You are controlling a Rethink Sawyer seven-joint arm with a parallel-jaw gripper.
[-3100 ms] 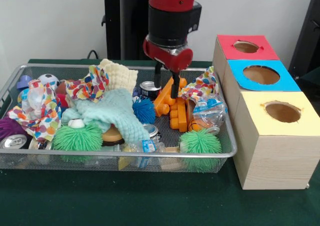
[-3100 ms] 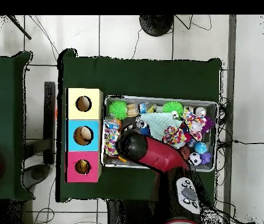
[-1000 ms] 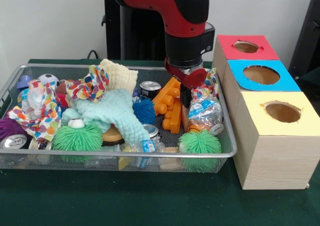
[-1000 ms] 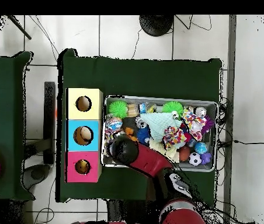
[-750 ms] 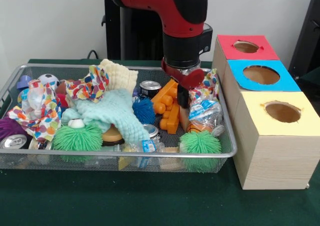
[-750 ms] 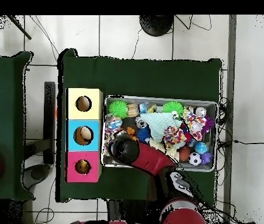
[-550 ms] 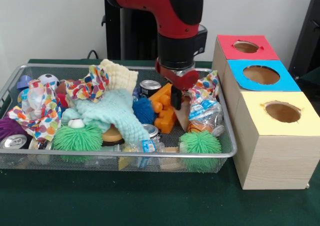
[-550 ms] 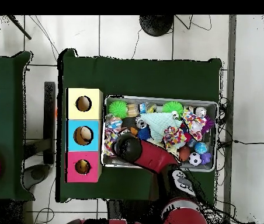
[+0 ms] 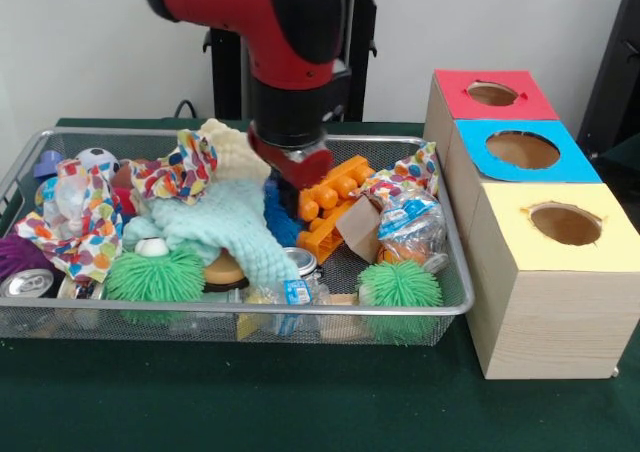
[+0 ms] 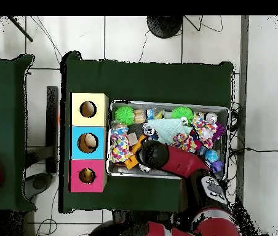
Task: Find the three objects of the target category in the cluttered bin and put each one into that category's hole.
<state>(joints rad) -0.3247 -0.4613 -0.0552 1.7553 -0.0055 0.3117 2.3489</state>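
Low in the wire bin (image 9: 455,292), just left of orange blocks (image 9: 330,207), gripper (image 9: 290,177) over blue ball; finger state impossible to tell, hidden behind wrist.

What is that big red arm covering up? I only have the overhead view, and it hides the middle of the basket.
Observer: In the front view, the arm reaches down right in front of a blue spiky ball, with orange building blocks just beside it.
Visitor: Are those three boxes coloured all over?
Observer: No, only the tops. The sides are pale wood grain, as on the yellow-topped box.
Visitor: Is the basket deep?
Observer: It looks shallow. The wire mesh bin has low walls, and the cream cloth is piled up above its rim.
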